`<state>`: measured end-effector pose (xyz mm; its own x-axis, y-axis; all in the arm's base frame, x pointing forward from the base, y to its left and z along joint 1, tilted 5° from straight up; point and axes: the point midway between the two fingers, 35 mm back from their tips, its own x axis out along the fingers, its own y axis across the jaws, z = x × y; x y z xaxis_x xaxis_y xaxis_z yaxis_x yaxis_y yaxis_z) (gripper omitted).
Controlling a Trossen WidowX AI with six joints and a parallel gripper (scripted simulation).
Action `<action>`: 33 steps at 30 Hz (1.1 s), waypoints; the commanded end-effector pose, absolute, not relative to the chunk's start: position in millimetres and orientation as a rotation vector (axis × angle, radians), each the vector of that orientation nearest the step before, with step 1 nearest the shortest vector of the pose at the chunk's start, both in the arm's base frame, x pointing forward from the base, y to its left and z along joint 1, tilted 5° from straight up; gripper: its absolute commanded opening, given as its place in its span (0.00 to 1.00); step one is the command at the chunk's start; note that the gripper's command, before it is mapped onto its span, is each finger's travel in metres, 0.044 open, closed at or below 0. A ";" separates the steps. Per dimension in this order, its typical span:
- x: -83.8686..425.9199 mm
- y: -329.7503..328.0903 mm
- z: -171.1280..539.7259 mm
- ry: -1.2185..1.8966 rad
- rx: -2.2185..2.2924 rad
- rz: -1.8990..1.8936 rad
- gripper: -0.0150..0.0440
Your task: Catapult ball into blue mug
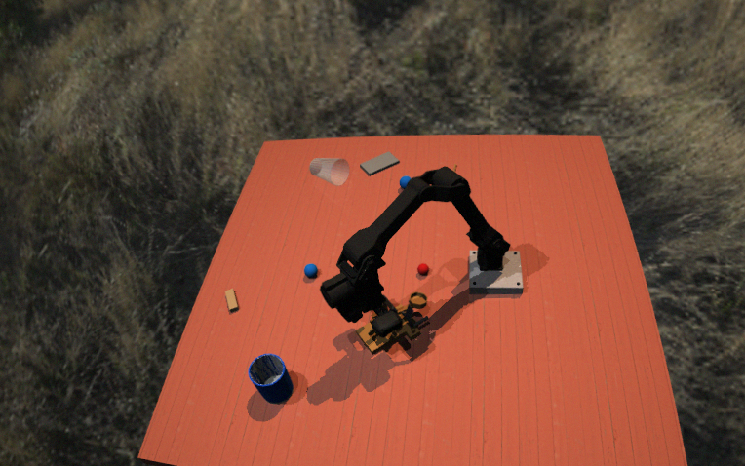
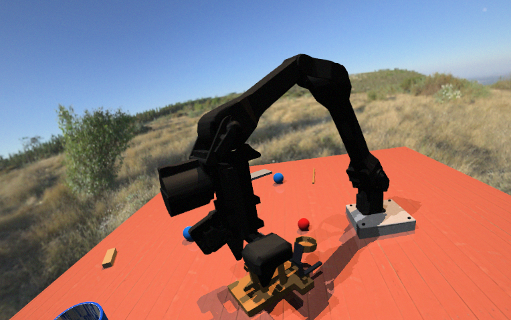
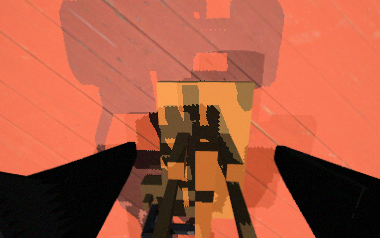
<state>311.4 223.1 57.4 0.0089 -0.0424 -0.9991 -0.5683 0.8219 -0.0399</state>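
Observation:
The wooden catapult (image 1: pixel 369 335) (image 2: pixel 248 303) (image 3: pixel 225 95) stands on the table, its base end toward the mug. Its throwing cup (image 1: pixel 417 300) (image 2: pixel 305 244) is raised at the end nearer the robot base and looks empty. My gripper (image 2: pixel 252 271) (image 3: pixel 204 150) is open low over the catapult, one finger on each side with gaps; nothing is held. The blue mug (image 1: pixel 277 387) (image 2: pixel 81 312) stands upright at the front left. A red ball (image 1: pixel 422 269) (image 2: pixel 303 224) lies behind the catapult. Blue balls lie at mid left (image 1: pixel 310 270) (image 2: pixel 187 233) and at the back (image 1: pixel 405 181) (image 2: pixel 278 178).
A tan block (image 1: pixel 231 299) (image 2: pixel 109 257) lies near the left edge. A clear cup (image 1: pixel 330 171) lies on its side at the back left, beside a grey slab (image 1: pixel 379 163) (image 2: pixel 261 173). A thin yellow stick (image 2: pixel 313 176) lies at the back.

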 end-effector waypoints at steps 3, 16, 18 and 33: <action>310.7 221.3 43.5 1.531 -0.516 0.436 1.00; 309.9 219.9 28.3 1.532 -0.516 0.436 1.00; 309.9 219.9 28.3 1.532 -0.516 0.436 1.00; 310.1 220.8 31.7 1.528 -0.508 0.437 0.48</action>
